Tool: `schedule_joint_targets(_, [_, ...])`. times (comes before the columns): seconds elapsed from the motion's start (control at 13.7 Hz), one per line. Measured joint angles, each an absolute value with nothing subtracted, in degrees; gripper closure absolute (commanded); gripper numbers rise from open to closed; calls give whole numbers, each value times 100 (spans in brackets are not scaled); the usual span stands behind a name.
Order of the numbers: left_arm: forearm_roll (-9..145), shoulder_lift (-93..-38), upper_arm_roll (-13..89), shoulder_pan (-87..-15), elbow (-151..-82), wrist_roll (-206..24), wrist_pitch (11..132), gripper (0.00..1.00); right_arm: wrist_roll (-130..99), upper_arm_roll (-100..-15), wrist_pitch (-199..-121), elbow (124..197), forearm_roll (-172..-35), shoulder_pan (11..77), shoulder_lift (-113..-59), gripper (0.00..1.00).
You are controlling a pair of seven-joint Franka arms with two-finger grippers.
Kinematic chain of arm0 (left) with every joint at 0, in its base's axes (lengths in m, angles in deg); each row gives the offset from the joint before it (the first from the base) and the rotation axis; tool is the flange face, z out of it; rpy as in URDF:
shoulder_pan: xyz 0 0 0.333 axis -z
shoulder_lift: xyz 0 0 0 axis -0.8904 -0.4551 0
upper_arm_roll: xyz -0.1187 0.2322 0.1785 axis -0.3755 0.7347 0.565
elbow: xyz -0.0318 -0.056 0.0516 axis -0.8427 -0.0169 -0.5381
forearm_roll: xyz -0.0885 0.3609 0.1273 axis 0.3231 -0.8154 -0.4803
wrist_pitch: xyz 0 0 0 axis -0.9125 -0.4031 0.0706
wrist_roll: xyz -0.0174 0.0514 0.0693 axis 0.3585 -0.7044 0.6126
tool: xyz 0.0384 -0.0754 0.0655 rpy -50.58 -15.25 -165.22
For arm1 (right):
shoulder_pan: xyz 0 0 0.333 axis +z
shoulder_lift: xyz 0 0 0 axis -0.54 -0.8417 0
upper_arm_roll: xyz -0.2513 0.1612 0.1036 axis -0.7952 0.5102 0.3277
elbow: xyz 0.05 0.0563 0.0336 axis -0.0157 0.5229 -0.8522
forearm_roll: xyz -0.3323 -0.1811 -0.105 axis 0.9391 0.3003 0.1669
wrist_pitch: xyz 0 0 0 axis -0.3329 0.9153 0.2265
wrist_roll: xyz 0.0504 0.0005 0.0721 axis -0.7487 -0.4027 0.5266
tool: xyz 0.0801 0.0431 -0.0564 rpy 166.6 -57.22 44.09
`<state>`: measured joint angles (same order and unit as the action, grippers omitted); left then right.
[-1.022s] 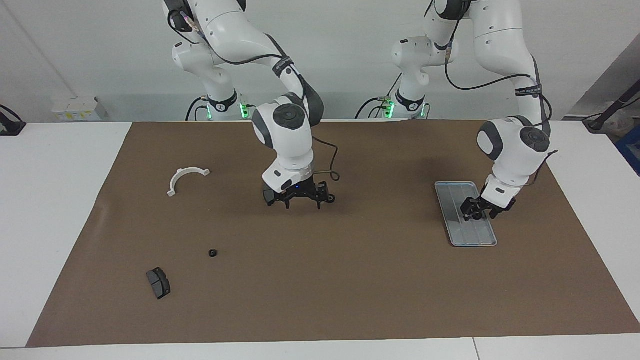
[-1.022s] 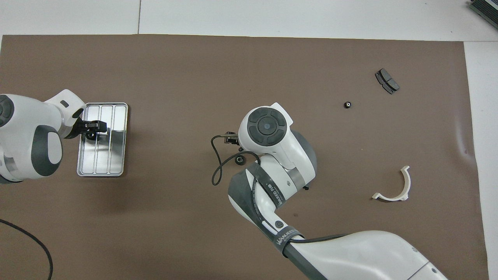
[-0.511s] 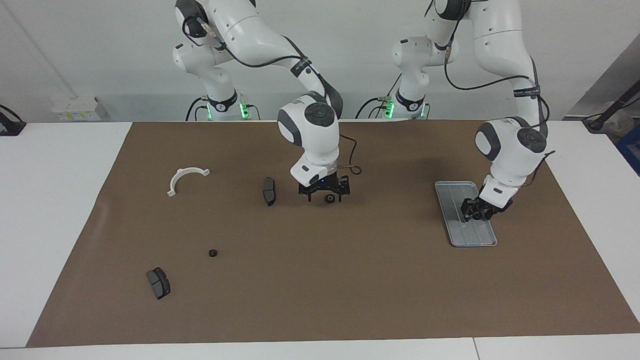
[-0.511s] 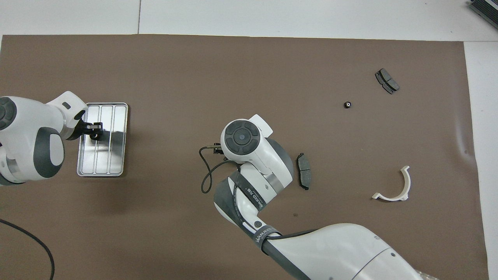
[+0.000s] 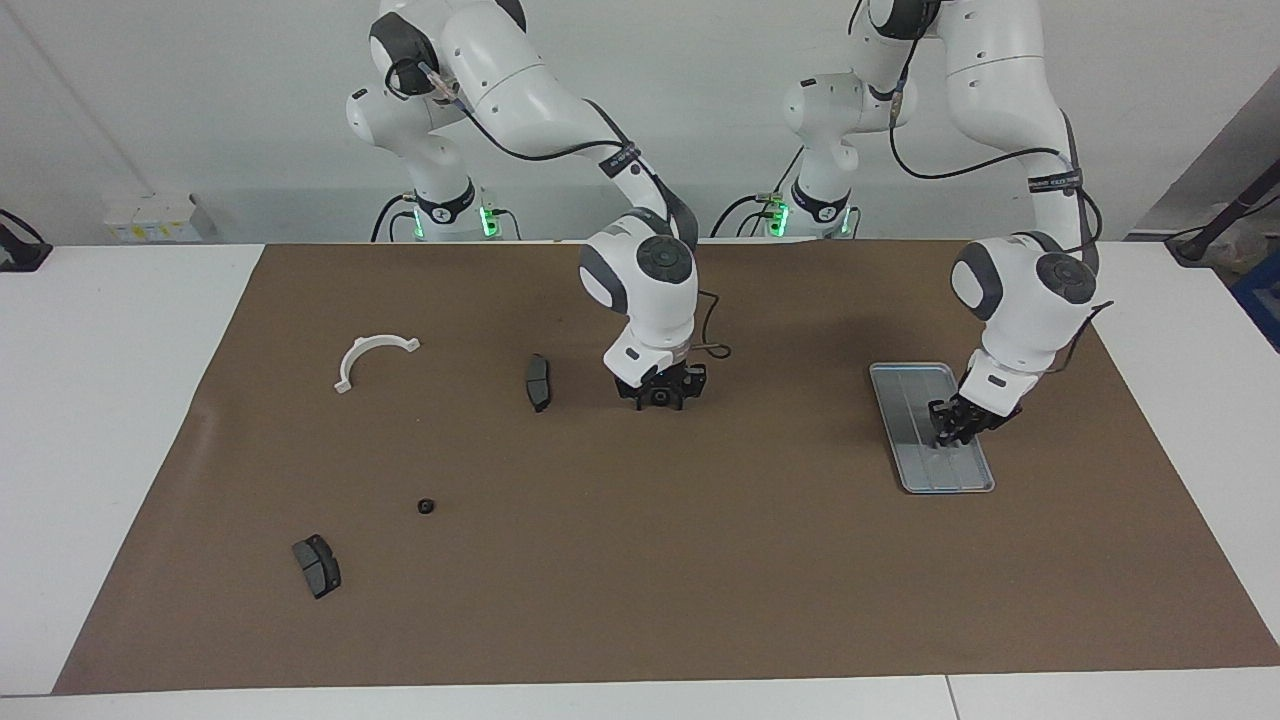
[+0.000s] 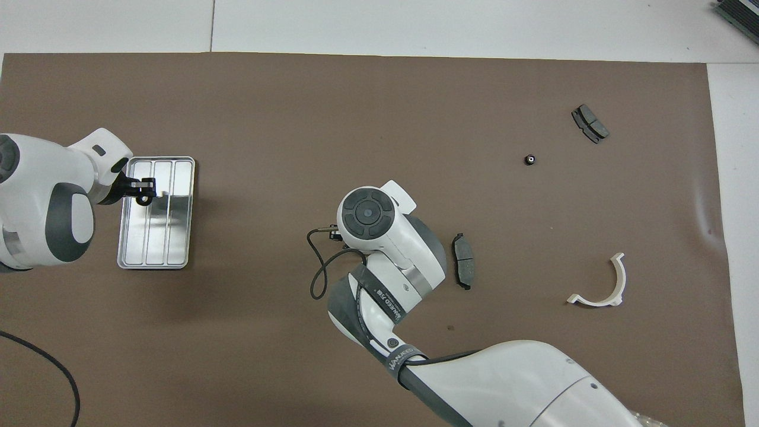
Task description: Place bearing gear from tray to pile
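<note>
Flat brown mat (image 5: 640, 560) covers the table centre; bare tabletop (image 5: 110, 420) around it is white. Rectangular metal tray (image 5: 905, 440) is silver-grey w/ lengthwise ridges, shiny in the overhead view. 2 small flat brake pads (image 5: 538, 382) (image 5: 317, 566) are dark grey. Curved plastic half-ring bracket (image 5: 371, 358) is white. Small round gear on the mat (image 5: 426, 506) is black, w/ a pale centre seen from overhead. Both arms: white shells, dark grey joints, black grippers. Green lights glow at the arm bases (image 5: 487, 220).
</note>
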<state>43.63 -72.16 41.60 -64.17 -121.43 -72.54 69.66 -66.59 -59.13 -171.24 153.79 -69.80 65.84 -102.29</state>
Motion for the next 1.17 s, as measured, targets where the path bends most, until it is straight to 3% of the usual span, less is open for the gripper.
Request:
schedule_joint_targets(0.29, [4363, -7154, 4114, -5742, -11700, -8592, 6295, 100, -6771, -5921, -17035, 15389, -6955, 6689, -10184, 100])
schedule_joint_targets(0.66, [4363, -6996, 4077, -4317, -11693, -10834, 6146, 100, -6828, -5955, -16927, 15421, -6958, 6548, -10012, 100])
schedule_joint_targets(1.02, [4363, -7002, 4062, -3332, -11718, -11696, 6826, 99, -5914, -5977, -16835, 16137, -6958, 5645, -9184, 100])
schedule_joint_targets(1.17, [4364, -7041, 4057, -3019, -11733, -11760, 6974, 92, -5445, -5980, -16834, 16412, -6960, 5286, -8947, 100])
